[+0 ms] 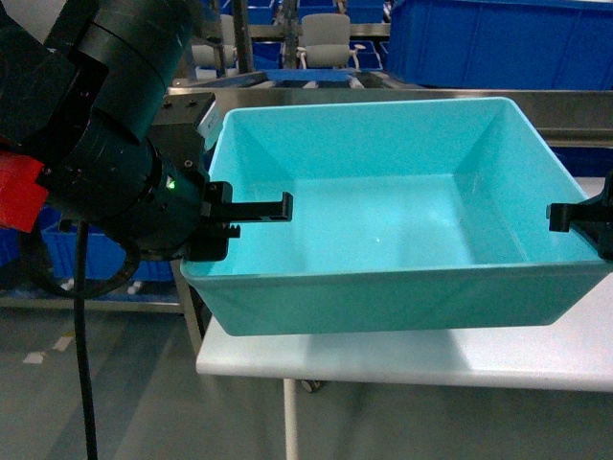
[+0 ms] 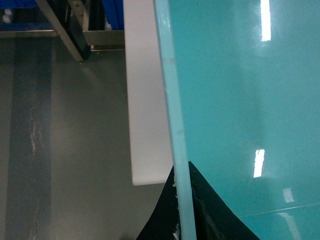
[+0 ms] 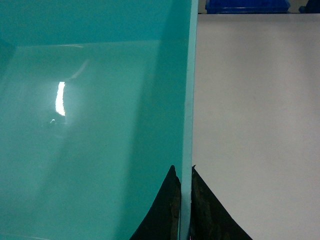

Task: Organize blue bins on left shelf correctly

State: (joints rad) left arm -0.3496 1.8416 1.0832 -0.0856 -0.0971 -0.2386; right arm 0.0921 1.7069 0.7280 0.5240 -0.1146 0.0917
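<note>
A light turquoise blue bin [image 1: 383, 220] fills the middle of the head view, over the white table [image 1: 402, 359]. My left gripper [image 1: 251, 217] is shut on the bin's left rim, one finger inside and one outside. My right gripper [image 1: 578, 222] is shut on the right rim. In the left wrist view the thin rim [image 2: 175, 125] runs down between the black fingers [image 2: 215, 210] of the left gripper [image 2: 184, 210]. In the right wrist view the rim [image 3: 189, 100] is pinched between the dark pads [image 3: 167, 210] of the right gripper [image 3: 185, 210]. The left shelf [image 1: 383, 94] shows as steel rails behind the bin.
Darker royal-blue crates [image 1: 498, 43] stand on the rack behind. More blue crates [image 1: 57, 249] sit low at the left. The table's left edge [image 2: 145, 100] ends over grey floor [image 1: 96, 402]. A rack leg [image 2: 65, 35] stands on the floor.
</note>
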